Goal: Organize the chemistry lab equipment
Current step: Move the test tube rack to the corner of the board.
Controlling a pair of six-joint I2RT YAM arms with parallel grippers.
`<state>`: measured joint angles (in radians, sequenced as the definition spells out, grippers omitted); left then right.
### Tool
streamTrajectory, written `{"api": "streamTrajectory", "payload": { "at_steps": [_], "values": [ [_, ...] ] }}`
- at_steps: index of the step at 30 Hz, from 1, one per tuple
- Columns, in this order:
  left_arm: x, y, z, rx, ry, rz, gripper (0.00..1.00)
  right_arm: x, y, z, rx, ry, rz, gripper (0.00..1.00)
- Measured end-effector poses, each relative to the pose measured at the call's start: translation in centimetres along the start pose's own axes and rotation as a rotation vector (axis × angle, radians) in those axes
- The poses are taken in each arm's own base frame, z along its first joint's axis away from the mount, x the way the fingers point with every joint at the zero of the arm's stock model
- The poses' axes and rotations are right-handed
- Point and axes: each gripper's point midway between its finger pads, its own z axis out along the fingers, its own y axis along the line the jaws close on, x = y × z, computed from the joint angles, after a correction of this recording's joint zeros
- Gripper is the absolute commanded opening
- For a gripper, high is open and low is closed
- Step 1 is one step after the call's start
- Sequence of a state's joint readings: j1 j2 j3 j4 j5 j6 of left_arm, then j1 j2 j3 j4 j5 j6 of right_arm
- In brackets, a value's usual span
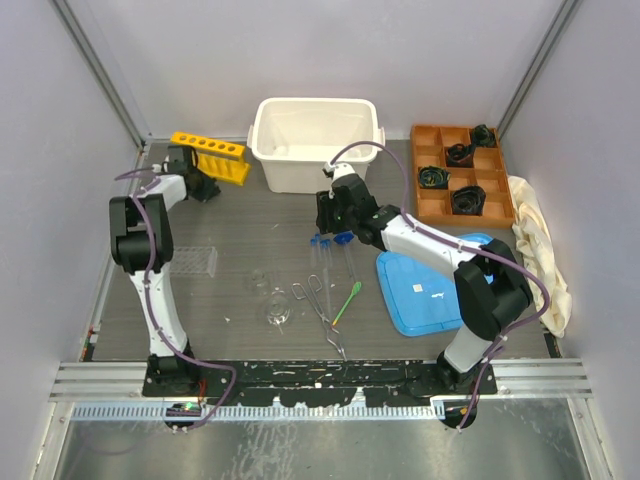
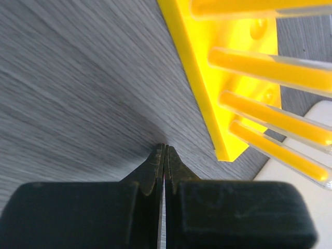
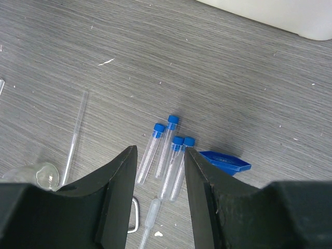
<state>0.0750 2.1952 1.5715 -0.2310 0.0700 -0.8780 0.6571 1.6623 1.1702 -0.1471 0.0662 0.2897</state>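
Several blue-capped test tubes (image 3: pixel 167 155) lie side by side on the grey table, directly below my right gripper (image 3: pixel 160 149), which hovers open over them with nothing held. In the overhead view these test tubes (image 1: pixel 328 250) sit in front of the white bin. The cylinder's blue base (image 3: pixel 224 161) lies just right of them. Metal tongs (image 1: pixel 318 300), a green spatula (image 1: pixel 347 302) and clear flasks (image 1: pixel 278 310) lie nearer the front. My left gripper (image 2: pixel 165 148) is shut on nothing, low over the table beside the yellow rack (image 2: pixel 218 78). A clear plastic rack (image 1: pixel 195 262) sits front left.
A white bin (image 1: pixel 318 140) stands at the back centre. An orange compartment tray (image 1: pixel 432 150) with black objects is at the back right, a cream cloth (image 1: pixel 540 250) beside it. A blue lid (image 1: pixel 430 290) lies under the right arm. A pipette (image 3: pixel 150 218) and a glass rod (image 3: pixel 75 137) lie near the tubes.
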Motion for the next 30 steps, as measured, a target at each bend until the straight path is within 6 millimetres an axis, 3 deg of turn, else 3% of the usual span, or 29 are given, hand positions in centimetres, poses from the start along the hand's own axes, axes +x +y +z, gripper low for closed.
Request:
{"api": "streamTrajectory", "payload": {
  "at_steps": [5, 9, 20, 30],
  "values": [
    [1.1, -1.8, 0.9, 0.047, 0.026, -0.026, 0.0, 0.0, 0.0, 0.0, 0.002, 0.0, 0.0, 0.47],
    [1.0, -3.6, 2.1, 0.097, 0.023, -0.043, 0.0, 0.0, -0.1, 0.0, 0.005, 0.0, -0.001, 0.47],
    [0.6, -5.9, 3.7, 0.142, 0.012, -0.03, 0.0, -1.0, 0.0, 0.0, 0.009, -0.015, -0.007, 0.47],
    [0.4, -6.0, 3.8, 0.145, 0.0, -0.018, 0.0, -1.0, -0.1, 0.0, 0.015, -0.014, -0.018, 0.47]
  ]
}}
